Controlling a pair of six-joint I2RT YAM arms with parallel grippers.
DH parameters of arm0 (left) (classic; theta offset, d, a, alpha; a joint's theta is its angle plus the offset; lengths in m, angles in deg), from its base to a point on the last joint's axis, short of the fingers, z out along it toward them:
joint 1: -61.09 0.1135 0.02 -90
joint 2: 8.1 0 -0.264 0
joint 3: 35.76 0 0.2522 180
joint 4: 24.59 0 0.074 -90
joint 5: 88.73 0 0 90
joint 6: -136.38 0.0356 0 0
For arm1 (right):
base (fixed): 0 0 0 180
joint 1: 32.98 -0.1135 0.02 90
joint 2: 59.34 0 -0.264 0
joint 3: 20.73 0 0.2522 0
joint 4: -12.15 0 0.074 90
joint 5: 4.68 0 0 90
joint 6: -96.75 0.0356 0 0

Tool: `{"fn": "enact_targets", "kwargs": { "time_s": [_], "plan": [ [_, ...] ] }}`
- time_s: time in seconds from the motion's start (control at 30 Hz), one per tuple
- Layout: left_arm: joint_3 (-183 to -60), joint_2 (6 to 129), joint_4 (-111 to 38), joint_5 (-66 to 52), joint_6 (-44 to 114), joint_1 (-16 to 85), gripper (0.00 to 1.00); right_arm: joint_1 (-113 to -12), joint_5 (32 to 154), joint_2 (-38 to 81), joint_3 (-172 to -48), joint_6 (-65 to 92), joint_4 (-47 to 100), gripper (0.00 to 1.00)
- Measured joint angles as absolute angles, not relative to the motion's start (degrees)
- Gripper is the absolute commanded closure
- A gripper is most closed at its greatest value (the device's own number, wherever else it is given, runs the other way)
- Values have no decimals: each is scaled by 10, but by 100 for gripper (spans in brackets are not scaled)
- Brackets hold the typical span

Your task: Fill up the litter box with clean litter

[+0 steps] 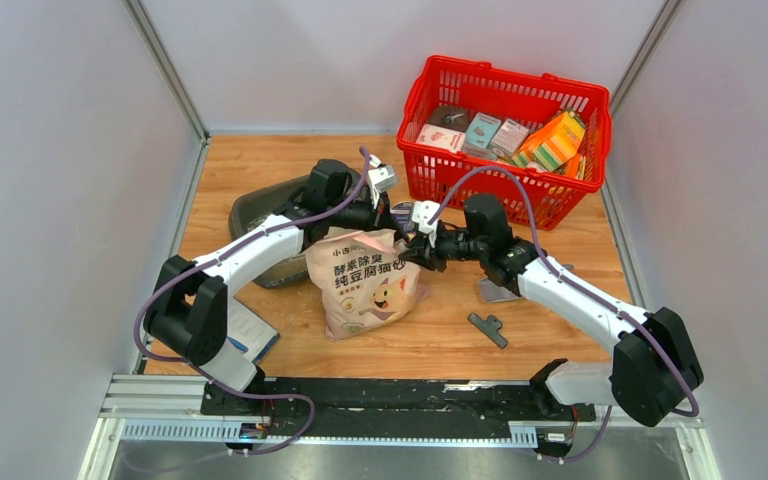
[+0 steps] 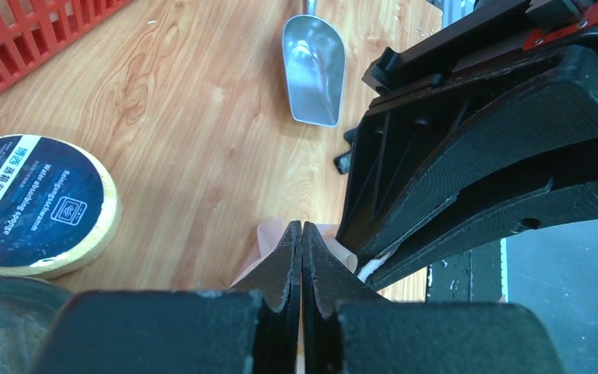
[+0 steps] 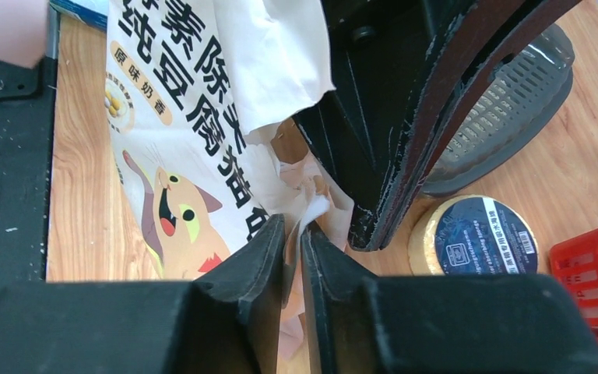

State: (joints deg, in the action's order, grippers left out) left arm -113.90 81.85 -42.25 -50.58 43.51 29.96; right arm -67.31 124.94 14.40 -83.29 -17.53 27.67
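Note:
The beige-pink litter bag (image 1: 365, 285) with a cartoon cat stands mid-table; the clean litter itself is hidden inside it. My left gripper (image 2: 302, 230) is shut on the bag's pink top edge (image 2: 269, 238). Facing it, my right gripper (image 3: 292, 230) has its jaws slightly apart, with the bag's crumpled top (image 3: 304, 195) lying in the gap. In the top view the two grippers meet above the bag, the left (image 1: 388, 220) and the right (image 1: 418, 248). The dark grey litter box (image 1: 260, 212) lies behind the bag on the left, partly covered by my left arm; its slotted rim (image 3: 506, 101) shows in the right wrist view.
A red basket (image 1: 505, 130) of boxes stands at the back right. A round yellow sponge with a dark blue label (image 2: 35, 202) lies near the bag top. A silver scoop (image 2: 314, 70) lies right of the bag. A blue booklet (image 1: 250, 332) is at the front left.

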Motion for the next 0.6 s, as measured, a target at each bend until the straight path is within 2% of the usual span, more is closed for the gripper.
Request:
{"fn": "enact_targets", "kwargs": {
  "time_s": [0.17, 0.43, 0.6],
  "plan": [
    [-1137, 818, -421, -508, 432, 300, 100, -673, 1246, 143, -833, -198, 283, 70],
    [-1137, 818, -422, -507, 427, 300, 100, -673, 1229, 129, -830, -210, 292, 65],
    [-1139, 818, -432, -507, 431, 300, 100, -673, 1219, 121, -823, -207, 295, 58]
  ]
}}
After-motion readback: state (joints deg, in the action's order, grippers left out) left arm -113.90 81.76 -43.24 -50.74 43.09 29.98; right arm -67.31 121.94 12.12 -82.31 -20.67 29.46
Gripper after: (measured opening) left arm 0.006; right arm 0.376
